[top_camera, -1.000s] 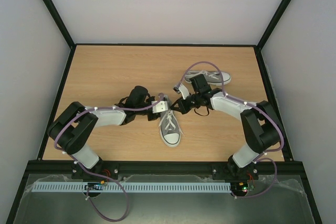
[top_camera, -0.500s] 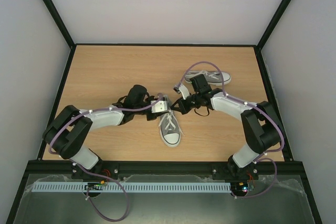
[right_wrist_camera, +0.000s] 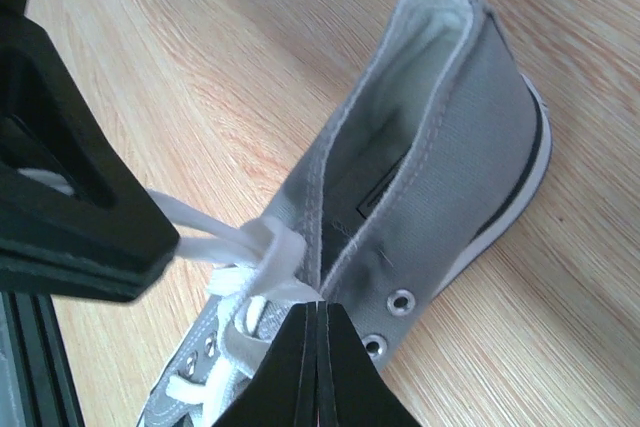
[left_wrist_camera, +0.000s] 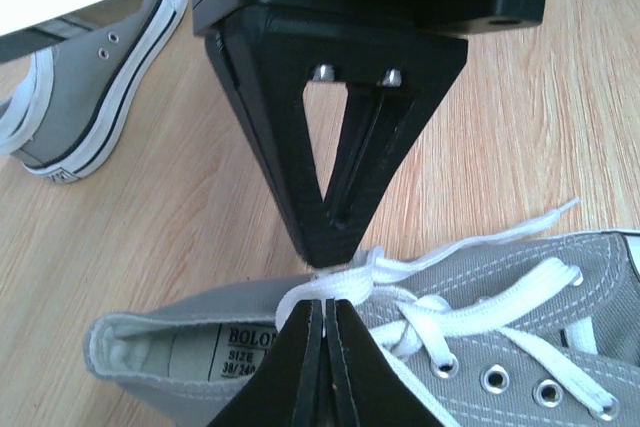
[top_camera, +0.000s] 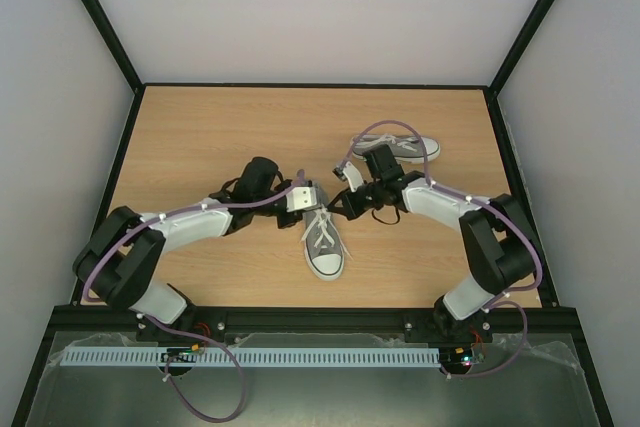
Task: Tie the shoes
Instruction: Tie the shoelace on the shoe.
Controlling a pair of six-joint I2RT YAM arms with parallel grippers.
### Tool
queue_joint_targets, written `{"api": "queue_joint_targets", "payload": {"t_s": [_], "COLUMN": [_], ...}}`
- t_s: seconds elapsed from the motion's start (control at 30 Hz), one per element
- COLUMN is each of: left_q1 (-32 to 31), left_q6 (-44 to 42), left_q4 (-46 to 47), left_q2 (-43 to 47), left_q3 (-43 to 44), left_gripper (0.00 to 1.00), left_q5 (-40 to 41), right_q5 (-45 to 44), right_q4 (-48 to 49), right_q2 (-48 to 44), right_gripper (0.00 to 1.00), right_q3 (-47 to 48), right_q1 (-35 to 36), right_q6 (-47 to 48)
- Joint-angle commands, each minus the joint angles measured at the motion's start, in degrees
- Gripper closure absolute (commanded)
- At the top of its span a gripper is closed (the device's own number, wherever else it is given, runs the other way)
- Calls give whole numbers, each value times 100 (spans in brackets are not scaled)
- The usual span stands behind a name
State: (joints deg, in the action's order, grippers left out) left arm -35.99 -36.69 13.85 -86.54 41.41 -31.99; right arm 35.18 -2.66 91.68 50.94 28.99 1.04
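Pinching mid-table shoe (top_camera: pixel 326 247) laces (left_wrist_camera: pixel 450 315): left gripper (left_wrist_camera: pixel 325 309), right gripper (right_wrist_camera: pixel 317 311), edges (top_camera: pixel 315 88) close together.

Two small grey canvas sneakers with white soles and toe caps. The near shoe (top_camera: pixel 324 244) stands upright mid-table, toe toward the near edge, its white laces (left_wrist_camera: pixel 470 312) untied and drawn together above the opening. The far shoe (top_camera: pixel 404 148) sits farther back on the right, toe pointing right.
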Motion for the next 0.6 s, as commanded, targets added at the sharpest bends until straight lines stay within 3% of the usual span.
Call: {"api": "queue_joint_targets", "payload": {"t_s": [0.0,0.2,0.57], "left_q1": [131,237,359], "left_q6": [56,207,-438], "left_q4": [-522,-315,-172], "left_q2": [204,282,256], "left_q3": [7,-209,-372], "left_gripper": [98,98,98], "left_q5": [-124,84,284], "right_q5": [-308,-451,-796], "right_q4": [-69,-77,-146], "right_q2": [-312,-679,-1007], "right_gripper": [99,99,99], "right_q3": [-197,-587,-1108], "right_q1": [-49,-122,-139], "right_q6": [-265,-452,-781]}}
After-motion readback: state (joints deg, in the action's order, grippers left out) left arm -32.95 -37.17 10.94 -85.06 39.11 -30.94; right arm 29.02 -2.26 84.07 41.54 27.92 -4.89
